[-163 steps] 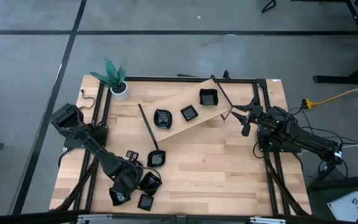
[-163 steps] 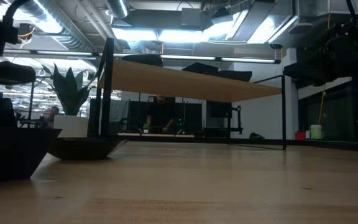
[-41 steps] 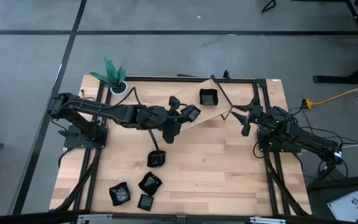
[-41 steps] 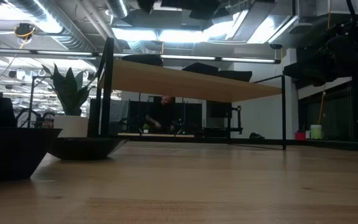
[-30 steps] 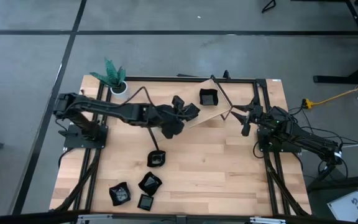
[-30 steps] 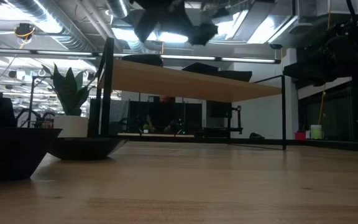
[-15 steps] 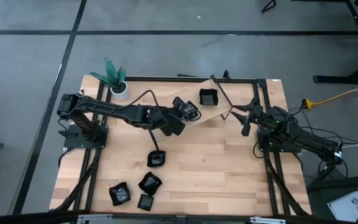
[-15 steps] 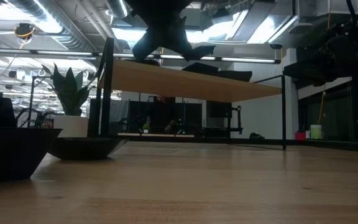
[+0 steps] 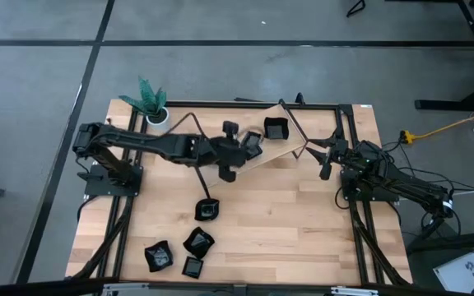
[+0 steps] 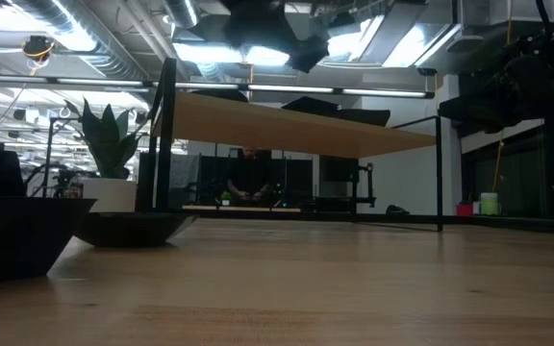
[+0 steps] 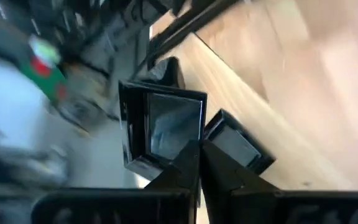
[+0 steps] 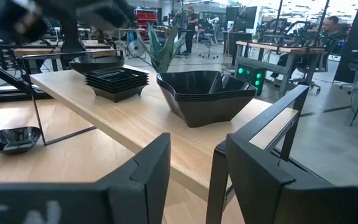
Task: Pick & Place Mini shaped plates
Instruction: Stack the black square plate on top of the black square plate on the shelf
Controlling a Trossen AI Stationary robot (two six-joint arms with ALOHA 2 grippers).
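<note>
Under my fingers runs a raised wooden shelf (image 9: 245,140) on thin black legs, slanting across the far half of the pale wood table (image 9: 303,222). Well off beyond my left fingers, a white pot (image 9: 160,120) with a green plant (image 9: 146,98) stands at the table's far corner.

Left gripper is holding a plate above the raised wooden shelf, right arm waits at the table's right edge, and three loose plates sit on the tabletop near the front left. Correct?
Not quite: the high view shows four loose plates on the tabletop, not three. The rest holds: the left gripper grips a plate above the shelf, and the right gripper waits at the right edge.
</note>
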